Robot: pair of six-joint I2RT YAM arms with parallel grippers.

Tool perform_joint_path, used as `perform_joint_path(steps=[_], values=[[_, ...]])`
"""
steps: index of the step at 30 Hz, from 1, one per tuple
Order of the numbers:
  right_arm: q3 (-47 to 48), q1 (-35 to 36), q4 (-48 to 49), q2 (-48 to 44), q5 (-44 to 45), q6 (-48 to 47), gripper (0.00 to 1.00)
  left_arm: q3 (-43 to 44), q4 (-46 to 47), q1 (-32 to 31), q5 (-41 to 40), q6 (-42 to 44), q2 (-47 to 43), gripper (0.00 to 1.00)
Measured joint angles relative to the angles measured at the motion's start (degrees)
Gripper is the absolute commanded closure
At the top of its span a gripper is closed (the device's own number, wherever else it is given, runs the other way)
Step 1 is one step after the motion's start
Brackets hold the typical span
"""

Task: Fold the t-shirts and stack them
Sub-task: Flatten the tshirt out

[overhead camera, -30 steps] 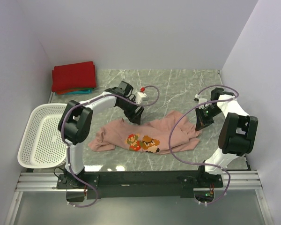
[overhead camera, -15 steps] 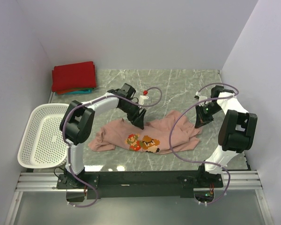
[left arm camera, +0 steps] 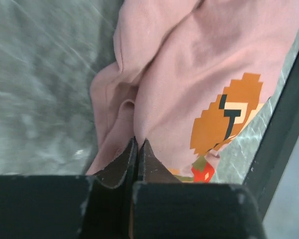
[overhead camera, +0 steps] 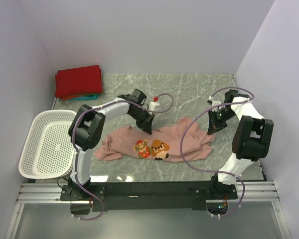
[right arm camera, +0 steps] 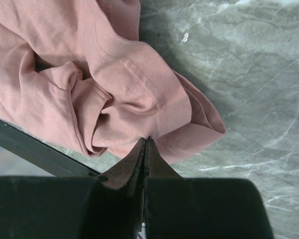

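Since both pairs of jaws are pinched shut on cloth, the left gripper point(left arm camera: 138, 143) on a fold at its far edge and the right gripper point(right arm camera: 145, 141) on a stitched hem, the pink tee point(overhead camera: 119, 143), crumpled on the table point(overhead camera: 189, 94), is judged held for spreading. A second ago the left jaws were open above it. A folded red tee point(overhead camera: 78, 81) is stacked far left.

Robot laboratory cell. Marble-pattern worktop point(overhead camera: 189, 92) boxed by plain pale walls point(overhead camera: 139, 35) beyond the left pincer point(overhead camera: 147, 130); aluminium rail point(overhead camera: 269, 194) in front of it; white perforated basket point(overhead camera: 27, 149) off to its left; purple cables point(overhead camera: 187, 144) looped alongside.
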Motion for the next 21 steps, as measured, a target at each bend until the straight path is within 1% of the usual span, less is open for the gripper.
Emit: perform_joint_path(steps=[3, 6, 9, 11, 12, 14, 16, 17, 19, 20, 21], values=[[0.8, 0.0, 0.2, 0.2, 0.1, 1.2, 1.00, 1.9, -0.1, 1.2, -0.9, 0.0, -0.8, 0.99], [4.2, -0.3, 0.5, 0.9, 0.5, 2.9, 1.00, 9.1, -1.2, 5.1, -1.4, 0.5, -0.9, 0.99], [9.0, -1.3, 1.0, 1.8, 0.6, 4.8, 1.00, 16.7, -2.2, 9.9, -1.5, 4.4, -2.1, 0.99], [11.9, -2.5, 1.3, 1.8, 0.7, 5.8, 1.00, 18.1, -3.8, 12.6, -1.5, 9.2, -5.3, 1.00], [12.8, -2.9, 1.2, 1.8, 0.7, 6.0, 1.00, 17.9, -6.2, 13.4, -1.5, 12.2, -7.9, 0.99], [14.1, -3.9, 1.3, 1.8, 0.9, 6.0, 1.00, 15.0, -10.5, 13.1, -1.2, 19.3, -13.4, 0.99], [14.1, -4.2, 0.7, 1.6, 1.7, 5.2, 1.00, 10.2, -16.3, 11.1, -0.7, 26.8, -19.5, 0.98], [13.6, -4.3, 0.5, 1.4, 2.3, 4.5, 1.00, 6.0, -19.0, 9.6, -0.4, 31.5, -23.5, 0.96], [12.2, -4.3, -0.6, 0.7, 3.4, 2.4, 1.00, -2.7, -25.9, 6.8, -0.6, 39.6, -30.3, 0.89], [11.0, -4.3, -1.4, 0.1, 4.1, 1.2, 1.00, -7.9, -27.1, 5.6, -0.5, 43.4, -33.6, 0.82], [10.0, -4.3, -2.1, -0.5, 4.5, 0.2, 1.00, -14.2, -29.6, 4.9, -1.3, 47.7, -37.4, 0.65]])
